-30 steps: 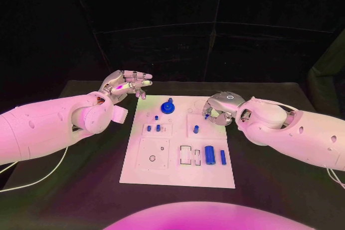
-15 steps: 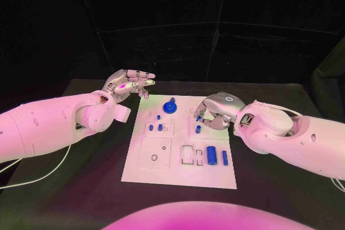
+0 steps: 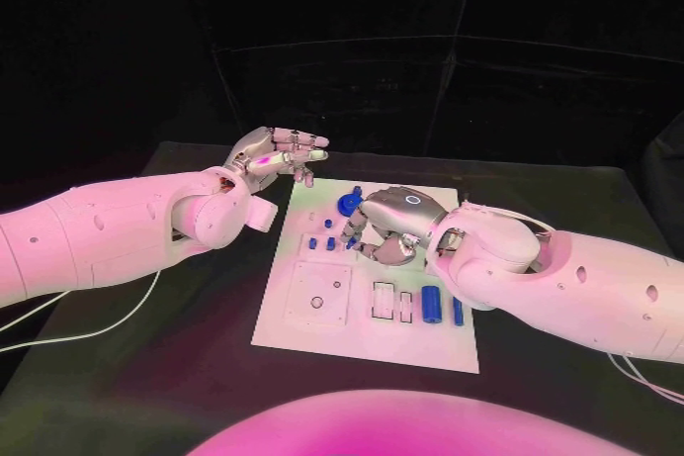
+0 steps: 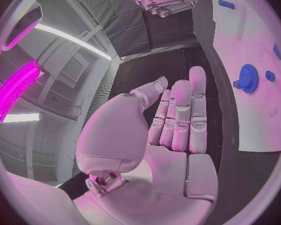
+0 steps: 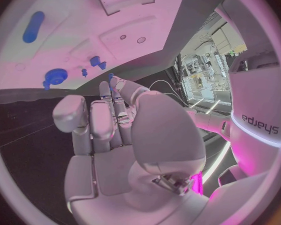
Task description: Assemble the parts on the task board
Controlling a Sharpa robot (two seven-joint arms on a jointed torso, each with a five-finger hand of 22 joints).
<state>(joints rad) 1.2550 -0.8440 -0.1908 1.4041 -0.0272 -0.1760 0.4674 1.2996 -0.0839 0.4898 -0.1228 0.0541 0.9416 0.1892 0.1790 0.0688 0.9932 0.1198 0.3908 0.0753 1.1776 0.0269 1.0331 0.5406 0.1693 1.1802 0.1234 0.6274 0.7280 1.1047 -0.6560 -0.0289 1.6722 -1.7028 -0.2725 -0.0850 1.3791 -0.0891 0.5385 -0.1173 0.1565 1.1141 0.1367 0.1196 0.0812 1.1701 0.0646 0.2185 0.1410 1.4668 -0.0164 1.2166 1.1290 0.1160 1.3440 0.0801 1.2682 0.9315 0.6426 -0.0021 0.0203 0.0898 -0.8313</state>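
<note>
1. Pretty much one readable thing here: the brand word "sharpa", in dark lowercase letters on the robot's white body [image 5: 260, 124] in the right wrist view, out at about 3 o'clock in the circle. It sits upside down in the picture, so you have to flip it in your head to read it.
2. No printing, numbers or labels that I can make out on the task board [image 3: 368, 322], and none on the blue parts either. Same for the arms and hands, no markings I can read.
</note>
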